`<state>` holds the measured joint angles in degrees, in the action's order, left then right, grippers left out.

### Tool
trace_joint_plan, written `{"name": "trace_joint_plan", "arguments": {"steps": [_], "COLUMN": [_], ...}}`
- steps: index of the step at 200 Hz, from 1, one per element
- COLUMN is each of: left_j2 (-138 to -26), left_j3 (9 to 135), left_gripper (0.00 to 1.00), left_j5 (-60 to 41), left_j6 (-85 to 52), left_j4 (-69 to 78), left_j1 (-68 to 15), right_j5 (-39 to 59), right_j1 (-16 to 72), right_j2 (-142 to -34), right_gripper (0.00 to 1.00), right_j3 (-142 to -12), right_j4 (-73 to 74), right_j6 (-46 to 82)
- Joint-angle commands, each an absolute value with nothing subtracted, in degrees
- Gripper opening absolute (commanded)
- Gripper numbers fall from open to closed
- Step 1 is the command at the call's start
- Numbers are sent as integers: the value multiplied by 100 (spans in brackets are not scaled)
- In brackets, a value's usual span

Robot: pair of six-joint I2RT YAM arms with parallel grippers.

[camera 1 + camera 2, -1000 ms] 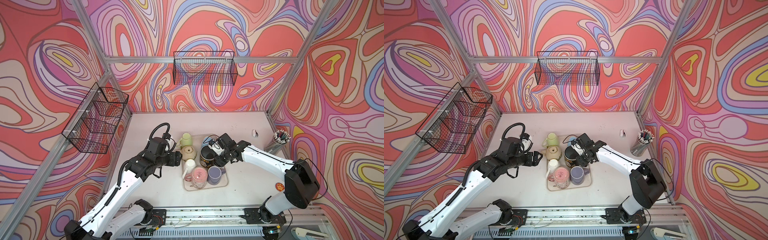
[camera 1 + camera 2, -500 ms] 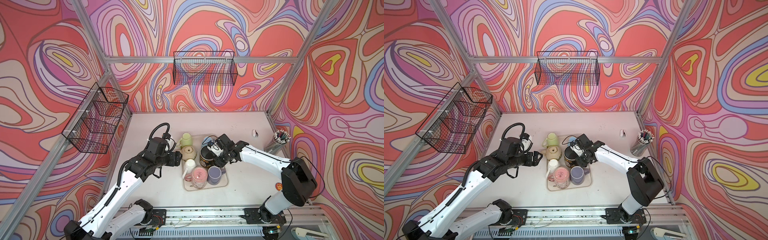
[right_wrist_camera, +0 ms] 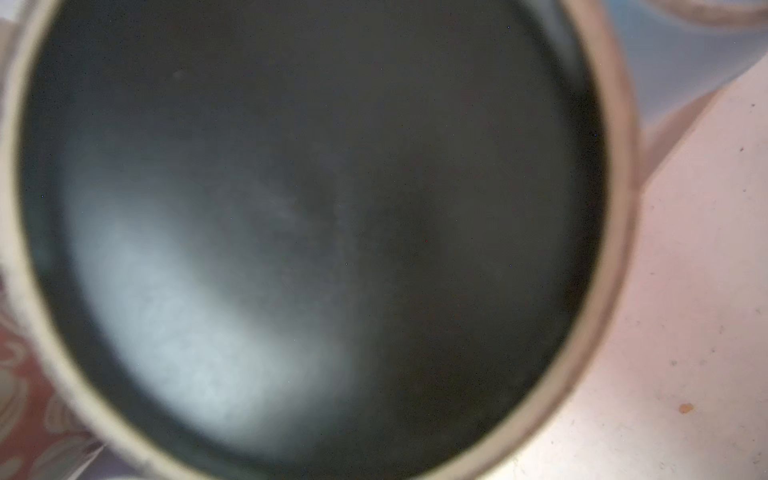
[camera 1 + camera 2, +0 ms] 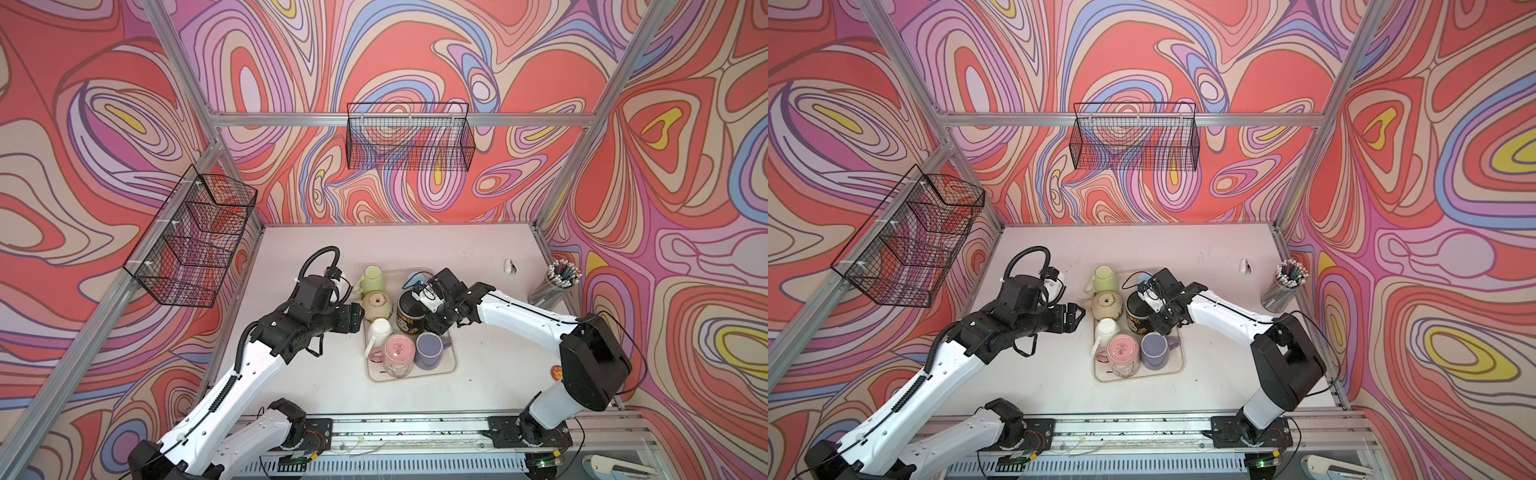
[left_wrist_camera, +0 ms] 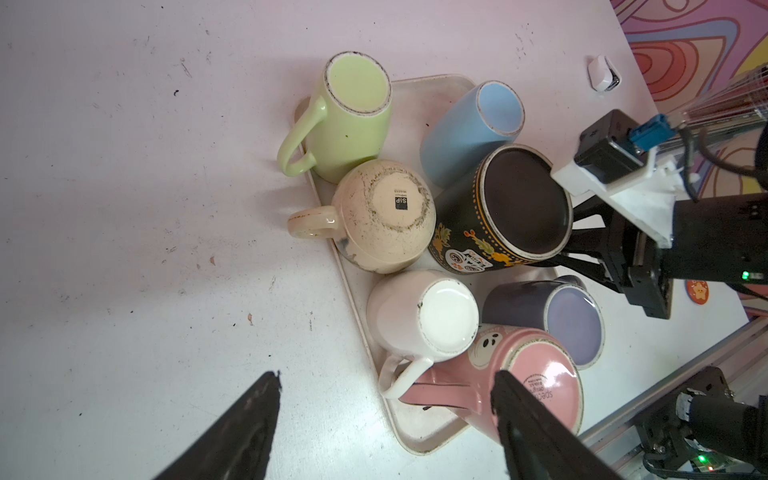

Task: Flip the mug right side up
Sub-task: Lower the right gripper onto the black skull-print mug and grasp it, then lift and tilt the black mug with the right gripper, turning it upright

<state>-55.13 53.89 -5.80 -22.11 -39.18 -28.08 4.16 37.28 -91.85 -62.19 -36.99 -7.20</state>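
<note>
Black mug [image 5: 498, 216] base-up on the tray [image 5: 415, 440], axis vertical, right arm nearest.
My right pincer [image 5: 569, 241] sits against its side, grip I cannot tell; my left pincer [image 5: 386, 374] hangs wide open by the tray's opposite edge.

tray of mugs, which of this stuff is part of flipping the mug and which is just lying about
In the job: black skull-patterned ceramic mug, upside down; right tool at its side; beige plastic tray under it.
Lying about: clear cup of pens; small white object; back-wall black wire basket; left-wall black wire basket; pale green ceramic mug and the other mugs.
</note>
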Motion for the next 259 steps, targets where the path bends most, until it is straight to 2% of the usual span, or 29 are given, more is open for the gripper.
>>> {"name": "trace_joint_plan", "arguments": {"steps": [1,86,259], "left_j2": [-5417,-5372,-5453], "left_j3": [5349,5329,5317], "left_gripper": [83,83,83], "left_j5": [-557,-521,-428], "left_j6": [-2151,-2153,-2170], "left_j4": [-3893,-3901,-3902], "left_j1": [-2772,-2770,-2770], "right_j5": [376,285,499], "right_j1": [3753,3831,3867], "right_j2": [-9233,-9010,-8182], "right_gripper": [18,0,0], "right_j3": [-6205,-6240,-6476], "right_j4": [-3472,-3551,-3331], "right_j6": [-694,-591,595]}}
